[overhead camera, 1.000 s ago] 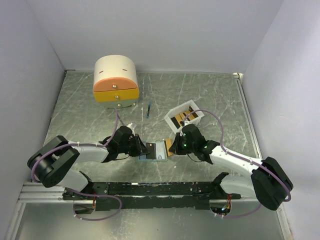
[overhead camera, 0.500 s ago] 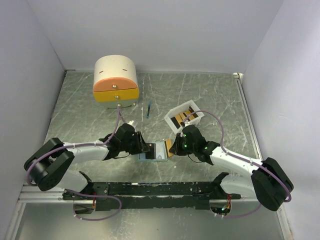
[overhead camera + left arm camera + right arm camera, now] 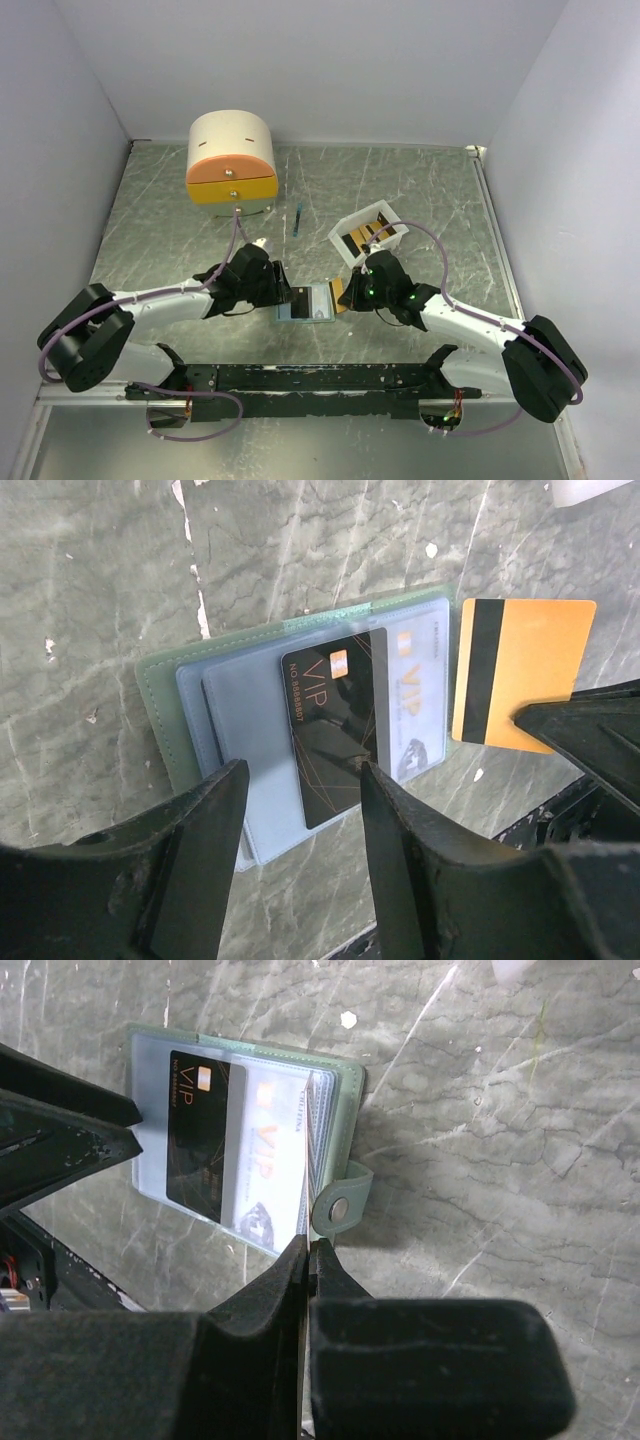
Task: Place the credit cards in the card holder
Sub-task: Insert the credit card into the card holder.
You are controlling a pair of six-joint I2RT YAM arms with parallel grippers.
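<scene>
While the card holder [image 3: 308, 301] lies open on the tabletop [image 3: 170, 230], between the two arms, the black card [image 3: 335, 730] rests on its clear pockets with its right part tucked under one; it is not yet fully seated. Left gripper [image 3: 300, 780]: jaws released, spread above the holder's left side, grasping nothing. Right gripper [image 3: 305, 1250]: jaws clenched on the gold card [image 3: 520, 665], held just right of the holder and not yet inside. Judged progress: one card only just started into its pocket, one still to insert; more cards appear to sit in the white tray [image 3: 336, 238], farther right. Compared with the earlier frames, the left jaws have widened and that arm's elbow has swung left; holder and right arm are unchanged.
</scene>
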